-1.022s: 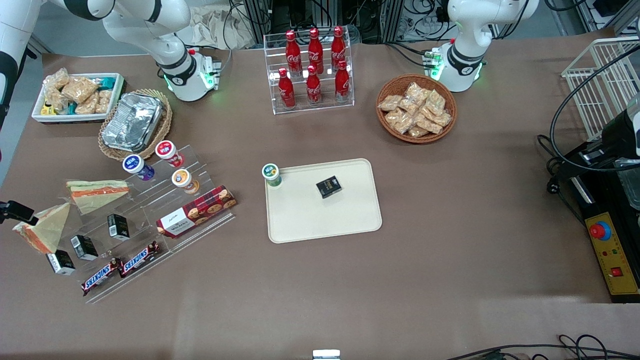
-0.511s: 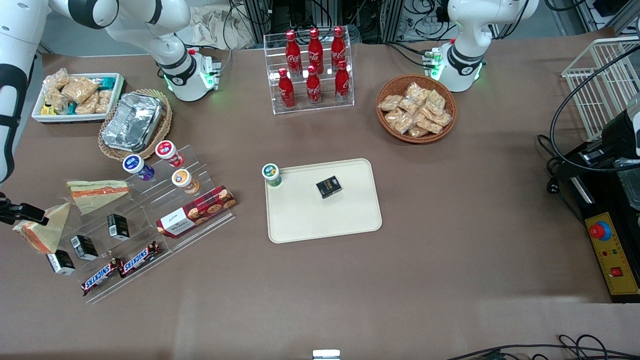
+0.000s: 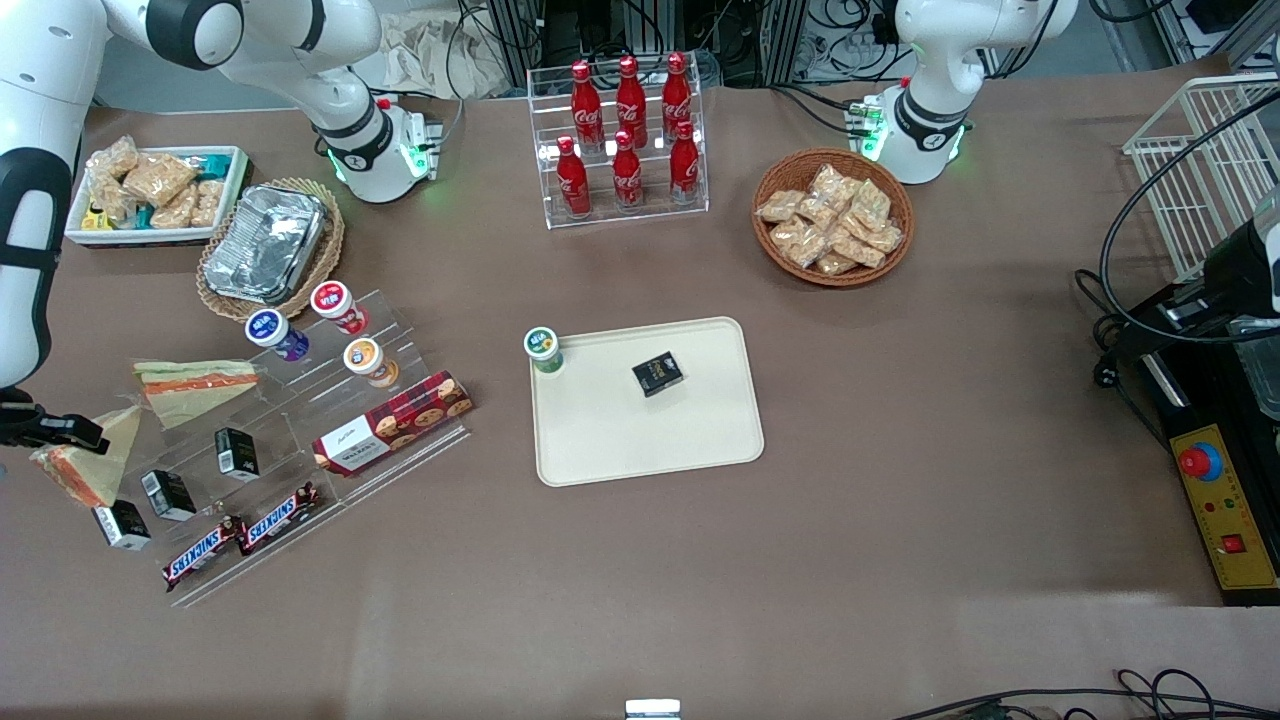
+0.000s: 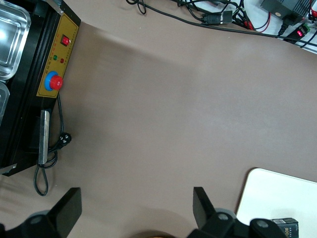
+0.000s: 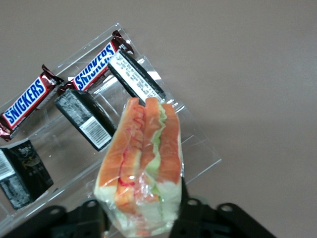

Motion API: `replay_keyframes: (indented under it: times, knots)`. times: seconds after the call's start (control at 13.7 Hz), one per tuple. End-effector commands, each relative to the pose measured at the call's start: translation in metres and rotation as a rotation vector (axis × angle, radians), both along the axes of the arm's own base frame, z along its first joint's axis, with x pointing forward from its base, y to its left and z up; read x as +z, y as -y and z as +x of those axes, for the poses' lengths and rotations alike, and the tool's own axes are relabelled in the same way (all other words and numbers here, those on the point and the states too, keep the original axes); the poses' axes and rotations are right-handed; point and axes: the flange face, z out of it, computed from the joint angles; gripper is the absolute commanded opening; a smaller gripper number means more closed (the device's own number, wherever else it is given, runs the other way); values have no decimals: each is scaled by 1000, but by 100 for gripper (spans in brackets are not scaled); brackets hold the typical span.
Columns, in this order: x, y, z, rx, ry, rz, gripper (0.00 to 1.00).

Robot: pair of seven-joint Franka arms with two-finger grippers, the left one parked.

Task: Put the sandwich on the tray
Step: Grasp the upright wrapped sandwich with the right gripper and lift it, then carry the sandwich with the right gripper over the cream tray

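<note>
The sandwich [image 3: 88, 468] [image 5: 143, 163], a plastic-wrapped wedge with an orange and white filling edge, stands at the working arm's end of the table beside the clear acrylic rack [image 3: 300, 440]. My gripper [image 3: 62, 431] [image 5: 141, 220] is closing on it, a black finger beside each bread face. The cream tray [image 3: 700, 440] [image 4: 277, 193] lies mid-table, well apart from the sandwich. On it rest a small black box [image 3: 657, 373] and, at one corner, a green-lidded cup [image 3: 542, 347].
A second wrapped wedge with a green strip [image 3: 195, 385] lies just farther from the camera. Black boxes [image 3: 168, 494], Snickers bars [image 3: 240, 535], a biscuit box [image 3: 392, 422] and cups [image 3: 330, 300] fill the rack. A cola rack [image 3: 625, 140], snack basket [image 3: 832, 215] and foil container [image 3: 265, 243] stand farther back.
The right arm has come farther into view and my gripper has slid a little toward the tray over the sandwich. The sandwich itself has barely shifted.
</note>
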Motion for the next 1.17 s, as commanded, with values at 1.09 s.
replay_keyframes:
  times: [1.09]
  knots:
    - [166,-231,40,483,176,2,16]
